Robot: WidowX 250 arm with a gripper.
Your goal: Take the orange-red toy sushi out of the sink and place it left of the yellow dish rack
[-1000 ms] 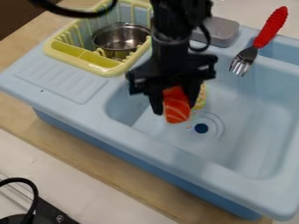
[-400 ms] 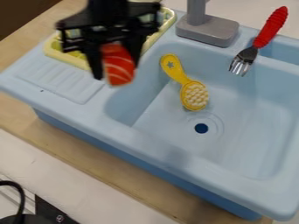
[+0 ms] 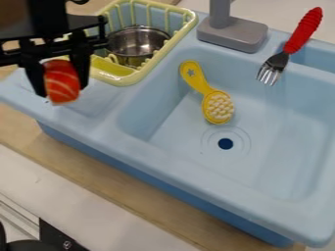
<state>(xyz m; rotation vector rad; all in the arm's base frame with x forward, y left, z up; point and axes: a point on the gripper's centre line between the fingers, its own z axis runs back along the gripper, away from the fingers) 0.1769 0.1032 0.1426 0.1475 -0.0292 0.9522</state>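
**Claw clasps an orange-red striped piece above the sink's drainboard**

At the upper left of the camera view, you have the claw (image 3: 62, 89) pointing down, its two fingers closed in on the striped piece (image 3: 62, 82). They stand apart only by the width of that piece, one on either side of it, and its rounded lower end pokes out between them. The piece is orange-red with pale curving stripes, and you see it in front of the drainboard (image 3: 98, 100) at the left end of the light blue sink unit (image 3: 190, 166).

Just beside the claw, on the same unit, you have the yellow-green dish rack (image 3: 118, 79), with a shiny metal pot (image 3: 137, 43) sitting in it. To the right of the rack is the grey faucet (image 3: 232, 33), on the back ledge.

Look into the basin (image 3: 281, 157) and you find a yellow brush (image 3: 209, 94) lying with its white bristles up, its handle towards the faucet and its head near the dark drain hole (image 3: 226, 143). At the back right, a fork (image 3: 286, 50) with a red ridged handle lies across the basin's rim, tines towards the basin. Under the whole unit, you see the wooden tabletop (image 3: 98, 174).
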